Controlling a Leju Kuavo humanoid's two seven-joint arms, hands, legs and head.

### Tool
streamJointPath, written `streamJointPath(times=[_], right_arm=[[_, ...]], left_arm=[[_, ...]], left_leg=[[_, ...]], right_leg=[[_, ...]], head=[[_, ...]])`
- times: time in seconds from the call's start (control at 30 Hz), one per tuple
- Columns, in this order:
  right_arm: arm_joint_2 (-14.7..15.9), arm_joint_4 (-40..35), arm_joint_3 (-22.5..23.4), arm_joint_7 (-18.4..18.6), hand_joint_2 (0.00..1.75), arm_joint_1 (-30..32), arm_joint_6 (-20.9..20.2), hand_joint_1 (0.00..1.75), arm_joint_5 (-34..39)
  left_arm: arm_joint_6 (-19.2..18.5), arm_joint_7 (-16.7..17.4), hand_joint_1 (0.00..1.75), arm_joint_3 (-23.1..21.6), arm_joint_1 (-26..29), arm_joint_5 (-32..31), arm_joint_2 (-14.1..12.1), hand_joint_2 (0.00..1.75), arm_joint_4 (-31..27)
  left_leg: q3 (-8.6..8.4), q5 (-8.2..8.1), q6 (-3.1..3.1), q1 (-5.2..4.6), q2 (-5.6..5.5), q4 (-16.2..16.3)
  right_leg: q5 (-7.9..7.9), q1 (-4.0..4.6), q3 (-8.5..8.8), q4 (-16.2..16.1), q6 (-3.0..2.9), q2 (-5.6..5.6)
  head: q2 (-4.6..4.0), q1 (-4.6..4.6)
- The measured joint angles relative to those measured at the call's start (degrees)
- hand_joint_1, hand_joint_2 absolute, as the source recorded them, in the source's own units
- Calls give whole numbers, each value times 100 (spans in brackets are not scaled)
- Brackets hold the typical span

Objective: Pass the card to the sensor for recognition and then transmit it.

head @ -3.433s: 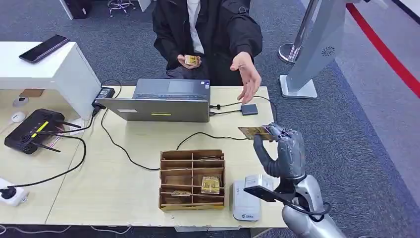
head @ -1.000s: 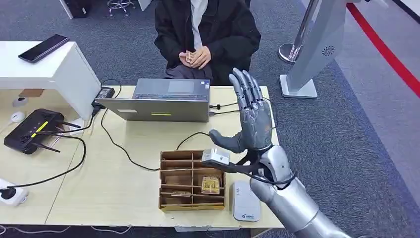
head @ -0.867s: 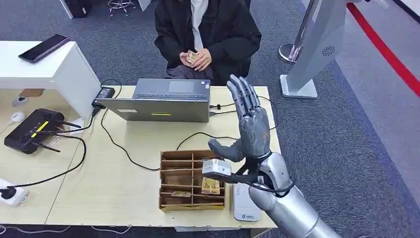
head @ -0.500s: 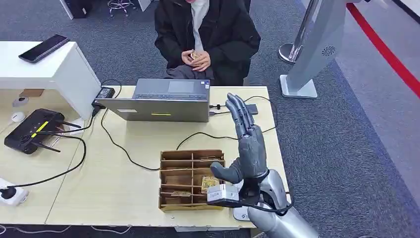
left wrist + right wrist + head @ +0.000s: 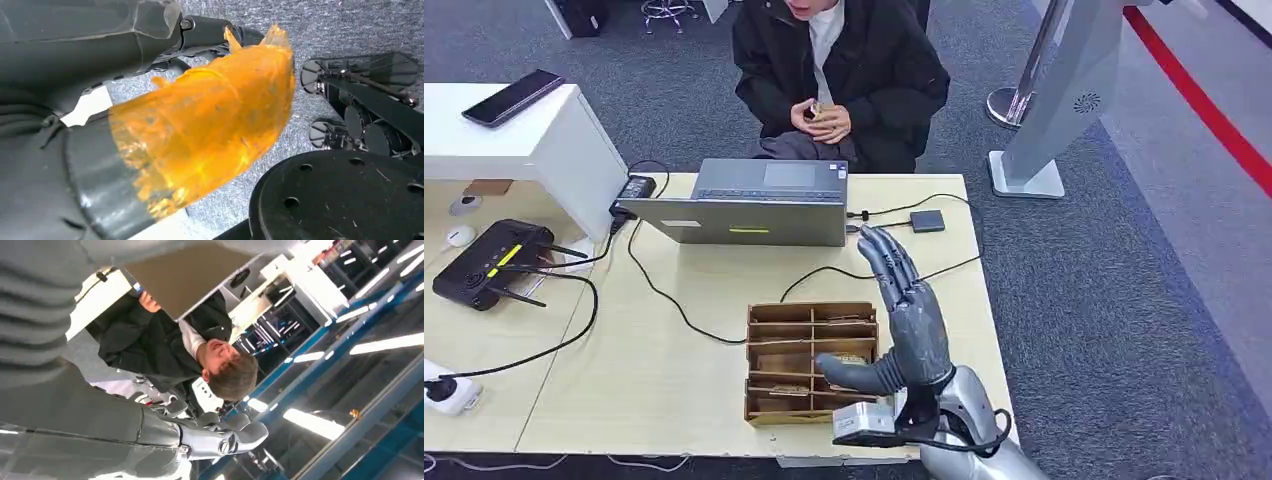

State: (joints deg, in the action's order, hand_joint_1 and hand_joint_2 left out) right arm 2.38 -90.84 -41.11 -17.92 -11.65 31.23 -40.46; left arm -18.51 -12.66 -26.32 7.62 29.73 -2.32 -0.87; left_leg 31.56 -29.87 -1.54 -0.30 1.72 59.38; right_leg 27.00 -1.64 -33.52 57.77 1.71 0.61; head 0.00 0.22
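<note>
Head view:
- Right hand (image 5: 907, 335) above near right part of table (image 5: 664, 340). Fingers straight and spread, pointing away toward laptop (image 5: 754, 205). Thumb out sideways over wooden organizer (image 5: 809, 360). Holds nothing.
- Card (image 5: 815, 108) off the table, beyond laptop, pinched between hands of seated person (image 5: 839, 60) in dark jacket. Too small to tell long axis or which way it points.
- Wooden organizer near front edge, split into rows of shallow compartments. A card lies in the upper right compartment.
- One gold card (image 5: 786, 389) flat in a lower left compartment, long axis roughly across the table. Another gold piece (image 5: 854, 357) in a right compartment, partly under thumb; orientation unclear.
- Small dark square device (image 5: 927, 221) on a cable at far right of table, just beyond fingertips, not touched.
- Black router (image 5: 489, 262) and cables on left side. Phone (image 5: 512, 97) on white raised shelf.

Left wrist view:
- Left hand (image 5: 75, 55) close to camera, grey housing, with an orange translucent wrap (image 5: 210, 115) over one part. Grey carpet behind.
- Cannot tell whether fingers are apart or curled, nor whether anything is held.

Right wrist view:
- Grey ribbed cover at the edge. Silver fingers (image 5: 220, 435) of right hand stretched out, nothing between them.
- Beyond them, back of laptop lid (image 5: 195, 275) and person in dark jacket leaning over it, one hand at laptop's edge.
- No card readable here. Ceiling lights and blue beams behind.
</note>
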Motion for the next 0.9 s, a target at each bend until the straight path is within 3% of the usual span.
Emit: streamJointPath(times=[0.53,0.7,0.9], right_arm=[[48,313,-131,98,175,-33,9,0,-256],[197,911,-424,738,175,-407,-15,0,-1182],[265,1178,-533,914,175,-568,-87,0,-1386]], left_arm=[[-22,-2,0,63,22,-50,-9,0,0],[-46,0,0,98,27,-164,-42,0,0],[-37,9,0,122,27,-205,-55,0,0]], left_leg=[[1,0,0,0,0,0],[0,0,0,0,0,0],[0,0,0,0,0,0]], right_leg=[[0,0,0,0,0,0],[-1,0,0,0,-1,0],[-1,0,0,0,-1,1]], head=[[0,0],[0,0],[0,2]])
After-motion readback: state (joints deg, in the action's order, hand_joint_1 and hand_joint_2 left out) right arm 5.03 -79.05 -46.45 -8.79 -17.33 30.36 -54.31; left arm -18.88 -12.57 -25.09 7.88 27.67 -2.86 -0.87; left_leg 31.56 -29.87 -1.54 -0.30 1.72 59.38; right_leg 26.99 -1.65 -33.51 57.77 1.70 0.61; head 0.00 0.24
